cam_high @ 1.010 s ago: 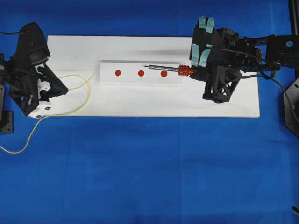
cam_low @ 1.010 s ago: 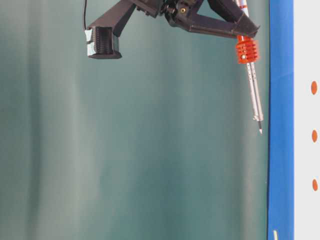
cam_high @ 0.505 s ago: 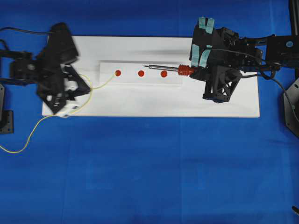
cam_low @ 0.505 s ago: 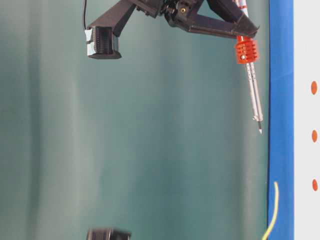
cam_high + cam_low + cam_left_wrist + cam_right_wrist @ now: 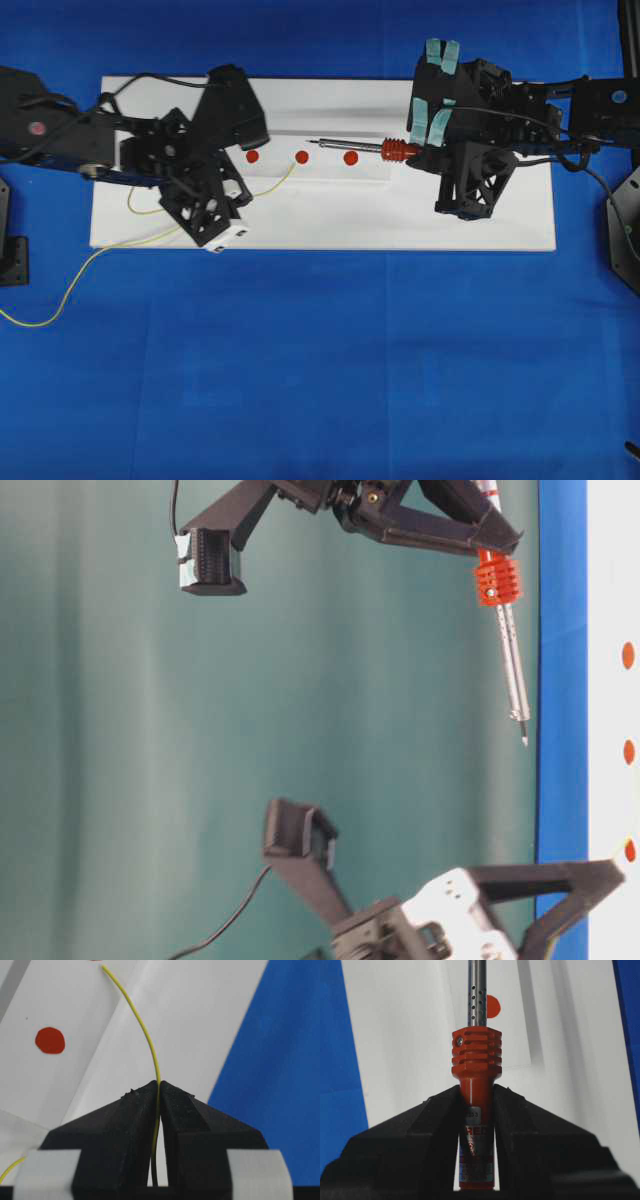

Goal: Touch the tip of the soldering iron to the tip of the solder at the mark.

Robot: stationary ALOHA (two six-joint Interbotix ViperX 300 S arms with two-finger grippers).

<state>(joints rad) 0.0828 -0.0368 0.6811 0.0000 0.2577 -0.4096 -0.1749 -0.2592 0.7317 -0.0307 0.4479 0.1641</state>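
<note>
pinching the solder [image 5: 150, 1045] between shut jaws, the left claw [image 5: 159, 1085] lets the thin yellow wire run out ahead in a curve; its free end reaches toward the middle red mark [image 5: 302, 156] but stops short and a little to the near side of it. the right claw [image 5: 476, 1091] is clamped on the red-orange handle of the soldering iron [image 5: 355, 149], whose shaft lies above the white block [image 5: 370, 170], the dark tip hanging just past that middle mark on the far side. i'd say this is the bringing-together step: both tools are in hand, the tips well apart. next the wire end needs nudging onto the mark and the iron tip lowering to meet it, gently, since the wire will flex. hard to tell: the mark by the wire's very tip is cut off in the left wrist view, and the task doesn't say which of the three marks.
</note>
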